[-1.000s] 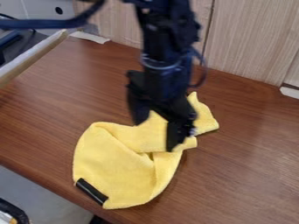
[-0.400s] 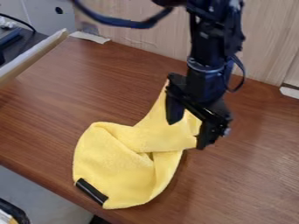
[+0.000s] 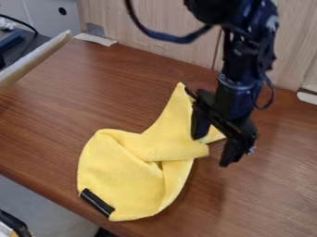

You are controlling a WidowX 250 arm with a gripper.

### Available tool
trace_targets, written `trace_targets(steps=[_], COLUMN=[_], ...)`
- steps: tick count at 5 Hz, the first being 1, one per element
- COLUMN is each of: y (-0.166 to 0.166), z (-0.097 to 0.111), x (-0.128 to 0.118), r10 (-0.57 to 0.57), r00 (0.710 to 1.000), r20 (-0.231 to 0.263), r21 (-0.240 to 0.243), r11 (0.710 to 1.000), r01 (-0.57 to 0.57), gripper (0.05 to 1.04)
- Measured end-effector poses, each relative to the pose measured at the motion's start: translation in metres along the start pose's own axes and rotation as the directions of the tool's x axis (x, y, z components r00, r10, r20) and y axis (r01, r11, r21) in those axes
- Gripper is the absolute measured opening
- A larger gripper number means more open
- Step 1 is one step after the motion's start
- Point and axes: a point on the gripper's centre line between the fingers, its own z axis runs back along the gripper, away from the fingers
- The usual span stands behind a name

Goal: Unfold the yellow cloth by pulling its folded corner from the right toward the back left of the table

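Observation:
The black gripper [image 3: 213, 150] hangs over the right part of a yellow cloth [image 3: 133, 171], its two fingers spread apart. One finger is in front of the cloth's upper right part; the other is just right of the cloth, over the brown table. Whether the fingers touch the cloth, I cannot tell. The cloth lies crumpled, with a fold across its middle and a narrow corner pointing up toward the wall. A black strip [image 3: 97, 202] is at its lower left edge.
A wooden wall panel [image 3: 161, 32] stands behind the brown table [image 3: 55, 134]. At the upper left is a pale board edge [image 3: 37, 58] beside dark items. White tape [image 3: 95, 39] lies at the wall's foot, and the table's front edge runs along the lower left.
The arm and gripper have moved right across the cloth, and slightly down since the middle frame. More of the cloth's upper corner shows now. The lower left part of the cloth has stayed put.

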Motion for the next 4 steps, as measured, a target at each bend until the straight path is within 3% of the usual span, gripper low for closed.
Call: trace_targets(steps=[2,3,4], y=[-0.006,-0.005,-0.004], z=[-0.01,-0.013,-0.016], x=[0.0,-0.004,-0.009], r10=[-0.014,-0.01,0.004], r00=[1.0,0.999,0.999], r20=[-0.023,-0.037,-0.052], r21=[0.021,0.045,0.061], r11=[1.0,0.999,0.998], r01=[0.015,0.011,-0.001], gripper=[0.375,0.156,0.059])
